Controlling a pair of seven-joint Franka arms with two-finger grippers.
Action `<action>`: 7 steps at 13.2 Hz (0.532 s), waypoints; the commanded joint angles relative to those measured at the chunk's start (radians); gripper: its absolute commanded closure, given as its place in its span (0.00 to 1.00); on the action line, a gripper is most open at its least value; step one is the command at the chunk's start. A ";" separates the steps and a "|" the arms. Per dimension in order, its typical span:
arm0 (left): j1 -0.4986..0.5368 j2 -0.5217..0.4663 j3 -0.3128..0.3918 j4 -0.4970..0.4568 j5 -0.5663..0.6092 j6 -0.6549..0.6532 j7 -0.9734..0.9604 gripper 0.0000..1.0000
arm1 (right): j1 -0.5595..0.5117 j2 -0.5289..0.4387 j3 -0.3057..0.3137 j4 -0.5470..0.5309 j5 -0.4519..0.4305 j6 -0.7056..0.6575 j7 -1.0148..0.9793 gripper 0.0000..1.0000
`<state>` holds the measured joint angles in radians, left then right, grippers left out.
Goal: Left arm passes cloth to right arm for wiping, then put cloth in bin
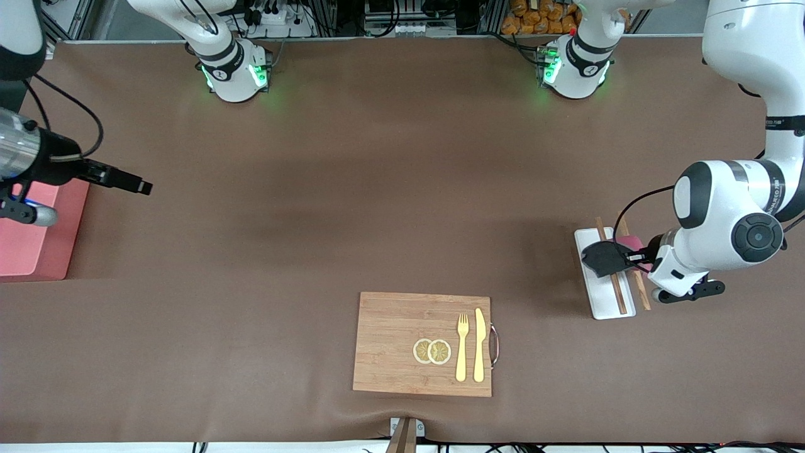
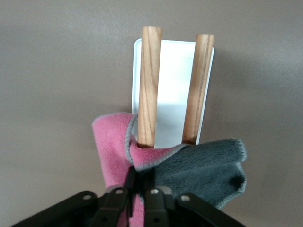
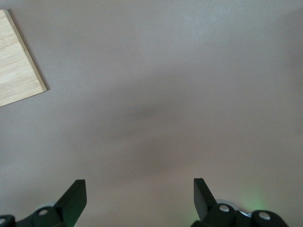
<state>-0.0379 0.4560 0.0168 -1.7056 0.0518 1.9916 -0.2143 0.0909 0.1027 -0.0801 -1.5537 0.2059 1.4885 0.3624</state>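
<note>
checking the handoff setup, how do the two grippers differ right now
The left gripper is shut on the cloth over the white tray; the right gripper is open and empty over bare table beside the bin. Both are black, two-fingered.

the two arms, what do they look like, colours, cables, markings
Both are bulky white jointed arms with black joint caps, green lights at their bases and black cables along the wrists. The left arm ends in a black left gripper. The right arm has a silver wrist segment, a blue mark and a black right gripper.
</note>
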 commanded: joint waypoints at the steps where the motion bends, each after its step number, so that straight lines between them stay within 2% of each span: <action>1: -0.007 0.009 -0.001 0.007 -0.001 0.004 0.010 1.00 | 0.050 0.000 -0.004 0.006 0.018 -0.007 0.133 0.00; 2: -0.008 0.007 -0.001 0.007 -0.001 0.003 0.010 1.00 | 0.070 0.002 -0.003 0.006 0.023 -0.007 0.186 0.00; 5: -0.013 -0.016 -0.008 0.007 -0.003 0.001 0.010 1.00 | 0.075 0.005 -0.004 0.006 0.128 -0.010 0.318 0.00; 7: 0.004 -0.066 -0.061 0.004 -0.033 -0.013 0.010 1.00 | 0.078 0.011 -0.004 0.006 0.167 -0.010 0.390 0.00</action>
<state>-0.0399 0.4453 -0.0029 -1.6967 0.0458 1.9924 -0.2142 0.1650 0.1057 -0.0770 -1.5546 0.3250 1.4878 0.6783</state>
